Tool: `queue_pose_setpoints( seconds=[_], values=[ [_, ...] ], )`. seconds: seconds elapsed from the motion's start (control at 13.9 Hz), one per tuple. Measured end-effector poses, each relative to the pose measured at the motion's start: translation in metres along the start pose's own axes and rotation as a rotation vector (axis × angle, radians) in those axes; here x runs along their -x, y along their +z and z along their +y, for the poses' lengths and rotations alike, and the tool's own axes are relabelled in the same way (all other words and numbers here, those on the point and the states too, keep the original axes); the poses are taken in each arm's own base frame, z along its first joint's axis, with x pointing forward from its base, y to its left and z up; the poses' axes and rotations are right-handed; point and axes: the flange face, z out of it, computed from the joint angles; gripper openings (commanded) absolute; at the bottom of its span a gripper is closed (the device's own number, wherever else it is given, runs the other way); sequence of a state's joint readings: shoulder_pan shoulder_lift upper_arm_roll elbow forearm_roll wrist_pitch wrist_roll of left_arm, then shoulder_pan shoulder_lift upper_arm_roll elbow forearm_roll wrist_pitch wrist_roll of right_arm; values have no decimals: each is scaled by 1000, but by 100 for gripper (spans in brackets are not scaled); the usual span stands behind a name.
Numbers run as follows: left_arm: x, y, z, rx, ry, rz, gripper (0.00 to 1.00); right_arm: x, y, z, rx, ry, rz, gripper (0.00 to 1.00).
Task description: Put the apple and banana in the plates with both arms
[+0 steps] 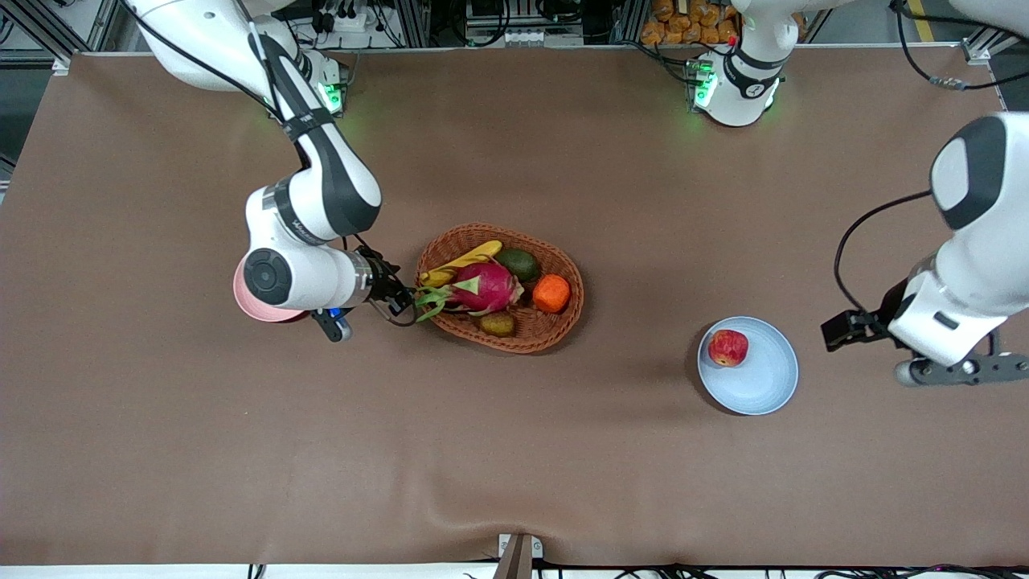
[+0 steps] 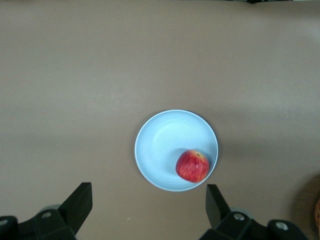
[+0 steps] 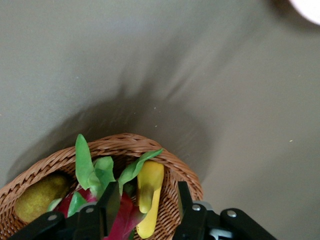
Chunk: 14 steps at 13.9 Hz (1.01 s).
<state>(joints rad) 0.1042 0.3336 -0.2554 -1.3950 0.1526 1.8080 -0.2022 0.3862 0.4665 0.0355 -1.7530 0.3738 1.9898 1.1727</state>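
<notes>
The red apple (image 1: 728,347) lies in the pale blue plate (image 1: 760,386); both show in the left wrist view, apple (image 2: 192,165) and plate (image 2: 160,145). My left gripper (image 1: 842,330) is open and empty, up beside the blue plate toward the left arm's end (image 2: 148,205). The yellow banana (image 1: 462,264) lies in the woven basket (image 1: 555,330) against a dragon fruit. My right gripper (image 1: 404,300) is open at the basket's rim, with the banana (image 3: 148,192) below its spread fingers (image 3: 146,200). The pale pink plate (image 1: 256,310) is mostly hidden under the right arm.
The basket also holds a pink dragon fruit (image 1: 485,288), a green avocado (image 1: 519,264), an orange (image 1: 551,293) and a kiwi (image 1: 498,324). The brown cloth lies smooth at the front edge (image 1: 450,515).
</notes>
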Motion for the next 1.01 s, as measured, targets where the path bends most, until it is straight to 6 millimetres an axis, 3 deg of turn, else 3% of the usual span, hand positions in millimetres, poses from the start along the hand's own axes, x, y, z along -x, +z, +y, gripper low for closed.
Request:
queue_pose_setpoints(
  seconds=[0.22, 0.5, 0.72, 0.79, 0.94, 1.01],
  values=[
    [22, -56, -7, -22, -11, 22, 100, 11, 19, -7, 6, 1, 9, 44],
    [63, -116, -5, -3, -18, -8, 100, 16, 23, -8, 12, 9, 9, 28],
    [76, -129, -12, 36, -41, -28, 100, 19, 25, -9, 14, 8, 10, 27],
    [79, -129, -15, 43, -47, -35, 100, 19, 25, -9, 15, 8, 10, 22],
    [86, -129, -18, 43, -55, -48, 100, 19, 25, -9, 15, 8, 10, 2],
    [91, -130, -19, 40, -59, -55, 100, 19, 25, -9, 15, 8, 10, 0]
  ],
)
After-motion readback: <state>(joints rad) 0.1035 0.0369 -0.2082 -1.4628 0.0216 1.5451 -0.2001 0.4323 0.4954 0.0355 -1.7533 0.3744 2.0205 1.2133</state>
